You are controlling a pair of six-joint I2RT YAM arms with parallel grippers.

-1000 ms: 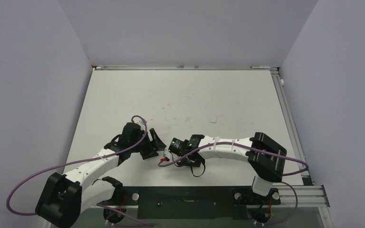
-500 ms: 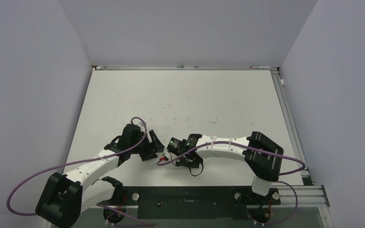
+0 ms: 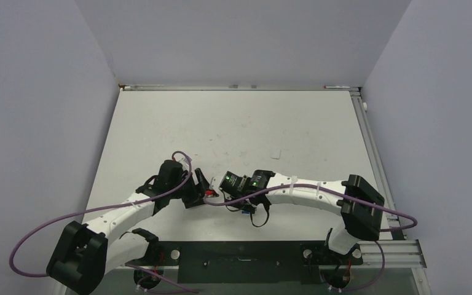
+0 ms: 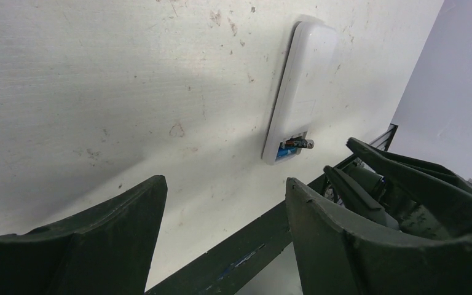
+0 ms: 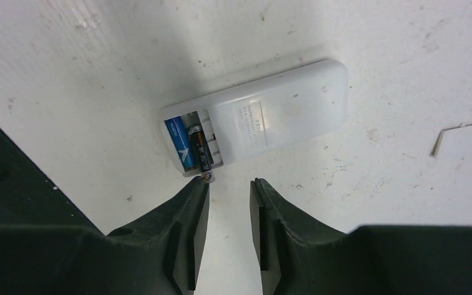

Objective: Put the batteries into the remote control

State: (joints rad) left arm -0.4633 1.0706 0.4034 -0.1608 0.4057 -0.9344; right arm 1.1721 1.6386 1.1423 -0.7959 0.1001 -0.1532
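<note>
In the top external view, the left gripper (image 3: 198,186) and the right gripper (image 3: 215,195) are being held nose to nose over the near part of the table (image 3: 252,123). Whatever lies beneath them is being hidden there.

In the left wrist view, the left gripper (image 4: 226,184) is being held wide open above the surface, with nothing between its fingers. The remote control (image 4: 301,80) is lying back-up ahead of the fingertips and slightly to their right, well apart from them. Its uncovered battery bay (image 4: 292,149) is at the end nearer the gripper. This spread stance is being read as readiness to steady the handset.

In the right wrist view, the right gripper (image 5: 229,184) is being shown with its jaws parted only narrowly and nothing gripped. The bay end of the remote is lying just ahead of the fingertips. The blue battery (image 5: 178,142) is resting flat inside. The dark battery (image 5: 201,147) is lying beside it, its near end poking past the bay's edge right at one fingertip. Contact cannot be told. It is being judged as not fully seated, and the narrow jaws suit a push. A small white square piece (image 5: 458,140), probably the cover, is lying well off to the right of the fingers, apart from the remote.
</note>
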